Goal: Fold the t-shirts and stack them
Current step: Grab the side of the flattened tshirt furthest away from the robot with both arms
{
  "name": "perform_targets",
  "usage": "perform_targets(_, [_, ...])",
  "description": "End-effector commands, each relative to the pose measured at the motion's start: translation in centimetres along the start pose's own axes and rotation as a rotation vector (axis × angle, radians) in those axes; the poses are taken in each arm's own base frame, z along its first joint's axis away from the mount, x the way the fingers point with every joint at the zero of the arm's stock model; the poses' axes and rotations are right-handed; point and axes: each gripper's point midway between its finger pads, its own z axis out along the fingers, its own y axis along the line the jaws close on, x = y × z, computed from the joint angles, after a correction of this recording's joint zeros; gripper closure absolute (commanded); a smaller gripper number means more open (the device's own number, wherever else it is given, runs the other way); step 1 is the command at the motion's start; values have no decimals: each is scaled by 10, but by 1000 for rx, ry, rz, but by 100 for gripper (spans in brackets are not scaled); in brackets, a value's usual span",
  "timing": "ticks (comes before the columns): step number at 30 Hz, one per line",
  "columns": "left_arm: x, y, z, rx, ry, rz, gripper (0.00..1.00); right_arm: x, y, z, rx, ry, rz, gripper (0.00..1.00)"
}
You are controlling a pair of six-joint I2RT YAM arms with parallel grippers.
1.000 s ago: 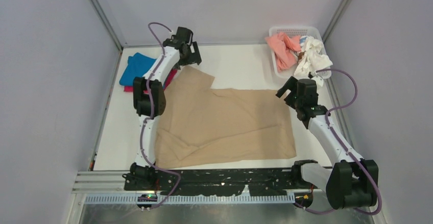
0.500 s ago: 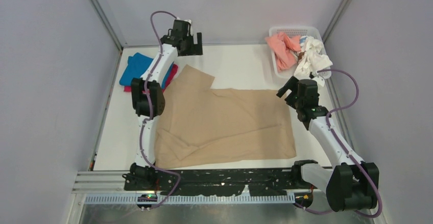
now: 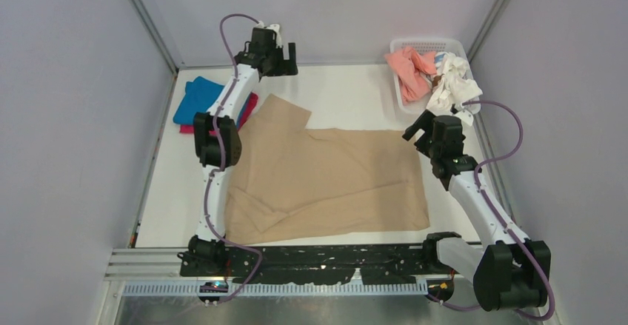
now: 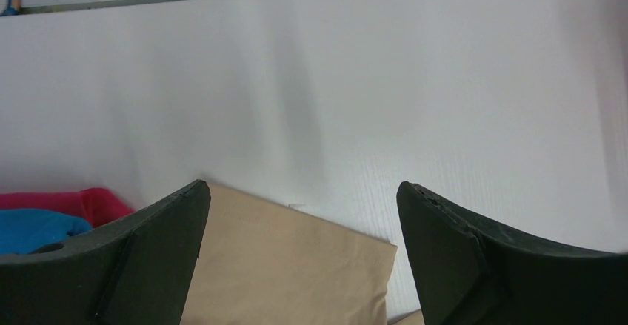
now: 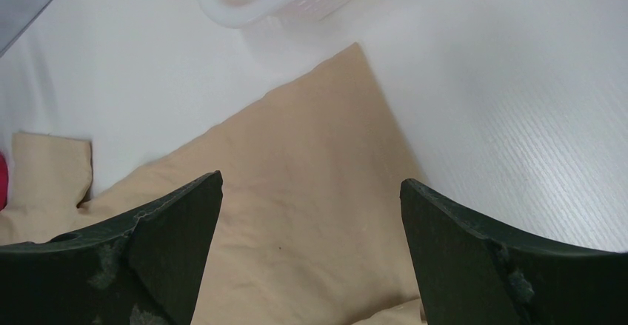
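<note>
**Because the tan-beige soft cloth t-shirt [image 3: 326, 177] is limp, grip at the corners**

The shirt lies spread flat across the middle of the top view, and neither arm holds it. The left gripper [image 3: 290, 60], at upper centre-left, hangs empty beyond the sleeve with its jaws spread wide. The right gripper [image 3: 415, 129], right of centre, is likewise spread and empty by the shirt's upper right corner. The shirt is judged light, floppy and quick to wrinkle. Pinch the hem corners on both sides together.
</note>
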Motion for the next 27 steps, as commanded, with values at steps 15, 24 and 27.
perform_targets(15, [83, 54, 16, -248, 253, -470, 0, -6, 2, 4, -15, -44, 25, 5])
perform_targets(24, [94, 85, 4, -407, 272, -451, 28, -4, 3, 6, -27, -39, 24, 5])
perform_targets(27, [86, 76, 13, -370, 245, -475, 25, -2, 6, 7, -40, -26, 22, 5])
